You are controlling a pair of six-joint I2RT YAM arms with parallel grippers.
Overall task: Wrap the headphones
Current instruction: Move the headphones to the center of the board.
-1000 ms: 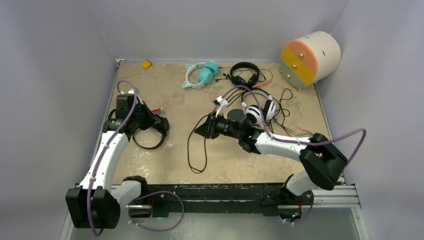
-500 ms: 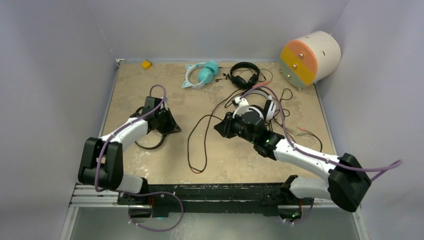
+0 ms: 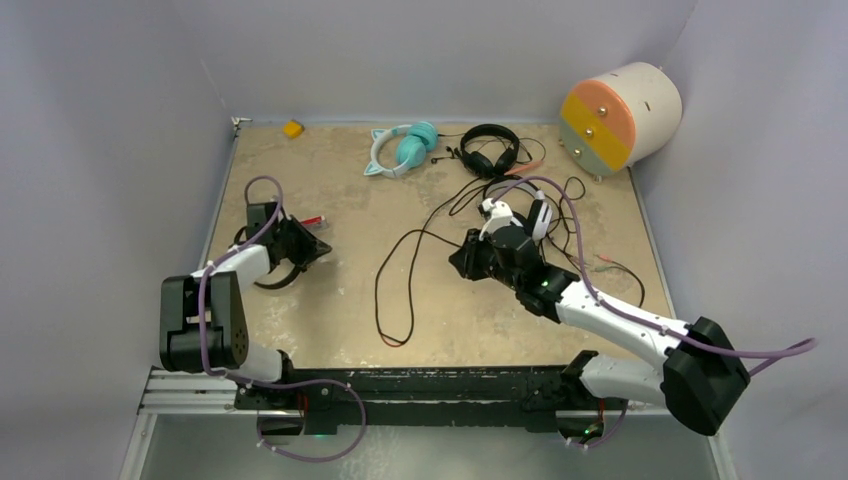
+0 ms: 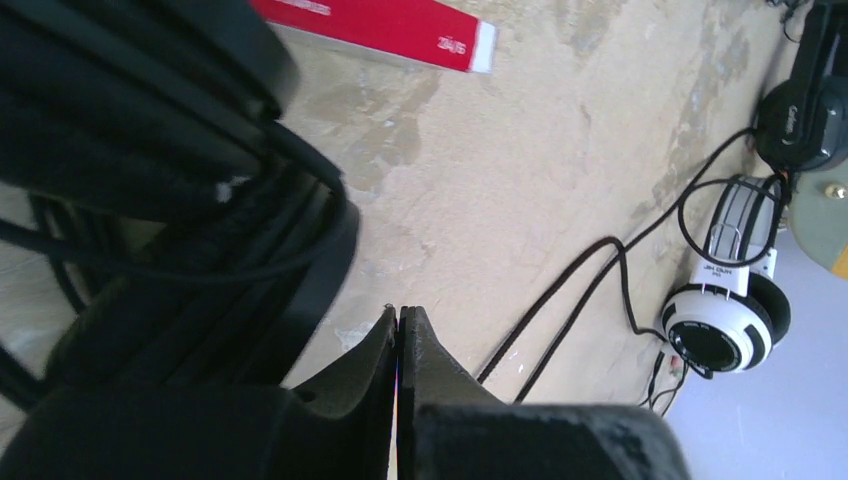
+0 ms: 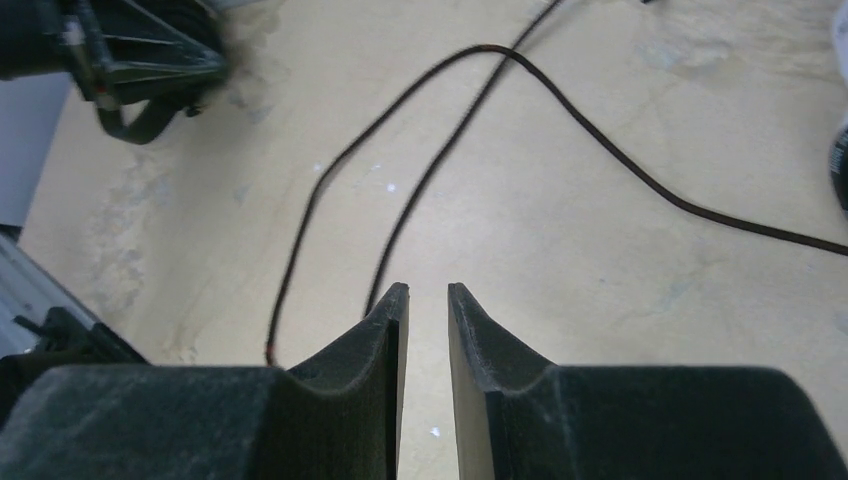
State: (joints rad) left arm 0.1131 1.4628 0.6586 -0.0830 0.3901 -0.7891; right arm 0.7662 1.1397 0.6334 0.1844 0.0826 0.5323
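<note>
Four headsets on one tan surface (image 3: 300, 320), and by my reckoning most of the wrapping hasn't been done yet. There's a big drum (image 3: 620, 115) lying back right, not part of the job.

The teal cat-ear headset (image 3: 400, 148) and the all-black headset (image 3: 490, 148) sit at the far edge, with thin cords straggling between them. The white-and-black headset (image 3: 538, 215) is mid-right, half hidden behind the right arm. A long black cable (image 3: 380, 290), its own as far as I can tell, sprawls in a big loop across the middle, so that one's clearly unwrapped. The dark headset (image 3: 270, 278) lies at the left, right beside the left hand (image 3: 312, 248).

That left hand is pinched fully closed, with nothing visible between its fingers. The right hand (image 3: 462, 262) is raised near the loop.

Only the left wrist camera shows cords bunched over the dark headset's band, so I'd guess it's furthest along. It also shows white print on the red stick (image 3: 312, 220). Only the right wrist camera shows the right hand's narrow gap, and it's empty.
</note>
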